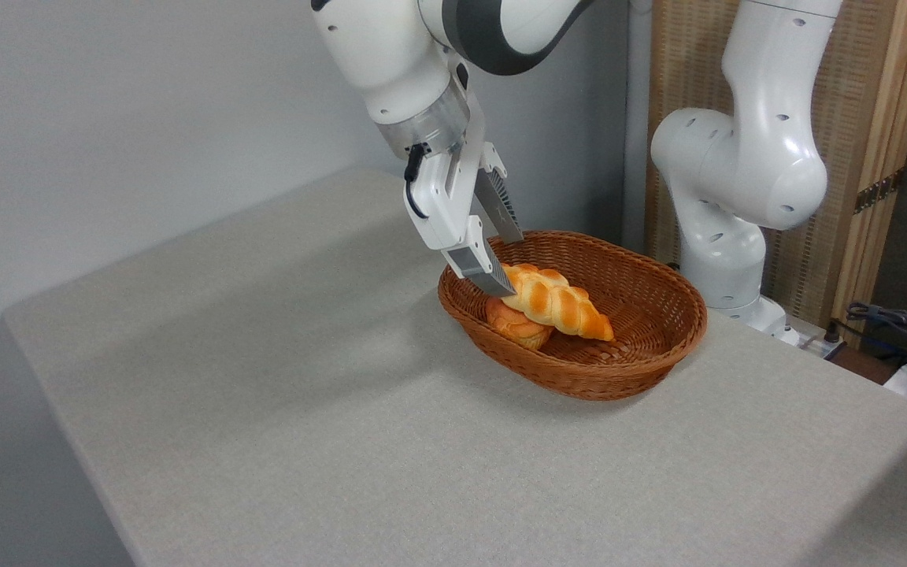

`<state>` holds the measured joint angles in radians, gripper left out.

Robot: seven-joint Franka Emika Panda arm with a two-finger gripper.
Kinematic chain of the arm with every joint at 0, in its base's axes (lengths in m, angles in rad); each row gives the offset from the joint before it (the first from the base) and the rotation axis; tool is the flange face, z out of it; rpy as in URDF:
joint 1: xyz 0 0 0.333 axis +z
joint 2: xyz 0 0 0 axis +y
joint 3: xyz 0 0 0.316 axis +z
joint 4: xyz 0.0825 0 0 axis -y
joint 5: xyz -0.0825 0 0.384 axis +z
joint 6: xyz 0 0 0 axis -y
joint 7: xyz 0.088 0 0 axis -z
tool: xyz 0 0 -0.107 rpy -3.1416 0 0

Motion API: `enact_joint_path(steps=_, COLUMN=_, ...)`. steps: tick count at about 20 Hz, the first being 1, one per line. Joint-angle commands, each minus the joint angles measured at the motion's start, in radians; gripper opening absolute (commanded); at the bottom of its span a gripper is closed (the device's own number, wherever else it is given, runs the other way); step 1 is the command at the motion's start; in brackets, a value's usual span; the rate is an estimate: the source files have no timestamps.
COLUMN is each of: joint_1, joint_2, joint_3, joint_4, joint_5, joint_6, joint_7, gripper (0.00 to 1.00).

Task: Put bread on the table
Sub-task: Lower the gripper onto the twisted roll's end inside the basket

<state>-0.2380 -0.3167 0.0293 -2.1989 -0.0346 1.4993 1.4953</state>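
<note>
The grey worktop [280, 394] stretched bare to the left of the wicker basket [642, 346]. At the basket's left rim, the end effector [507, 268] reached down with its fingers spread around the upper end of the bread [556, 303]; contact could not be told. The bread lay inside the basket, resting on a round bun [515, 327], pointing down-right.

Golden braided bread [560, 305] lies tilted in a basket on the grey table [264, 378].
</note>
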Motion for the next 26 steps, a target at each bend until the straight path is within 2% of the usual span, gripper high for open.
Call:
enact_joint_path(steps=1, joint_1=-0.010, joint_2=0.001, joint_3=0.009, joint_4=-0.027, joint_5=0.033, joint_6=0.001, joint_7=0.025, gripper=1.00)
enact_joint_path(steps=8, joint_1=-0.009, joint_2=0.037, joint_3=0.011, joint_4=-0.027, joint_5=0.044, joint_6=0.022, joint_7=0.025, gripper=0.96)
enact_joint_path(steps=13, joint_1=-0.004, joint_2=0.053, joint_3=0.011, joint_4=-0.027, joint_5=0.045, joint_6=0.055, joint_7=0.025, gripper=0.85)
enact_joint_path(steps=17, joint_1=-0.003, joint_2=0.054, joint_3=0.011, joint_4=-0.027, joint_5=0.045, joint_6=0.061, joint_7=0.026, gripper=0.63)
enact_joint_path(steps=18, joint_1=-0.003, joint_2=0.054, joint_3=0.011, joint_4=-0.027, joint_5=0.045, joint_6=0.061, joint_7=0.032, gripper=0.54)
enact_joint_path(steps=20, joint_1=-0.003, joint_2=0.054, joint_3=0.011, joint_4=-0.027, joint_5=0.045, joint_6=0.059, joint_7=0.043, gripper=0.44)
enact_joint_path(steps=21, joint_1=-0.001, joint_2=0.053, joint_3=0.011, joint_4=-0.025, joint_5=0.045, joint_6=0.058, joint_7=0.049, gripper=0.34)
enact_joint_path(steps=23, joint_1=-0.001, joint_2=0.053, joint_3=0.012, joint_4=-0.024, joint_5=0.045, joint_6=0.058, joint_7=0.049, gripper=0.28)
enact_joint_path(steps=26, joint_1=-0.001, joint_2=0.051, joint_3=0.012, joint_4=-0.024, joint_5=0.045, joint_6=0.056, joint_7=0.049, gripper=0.27)
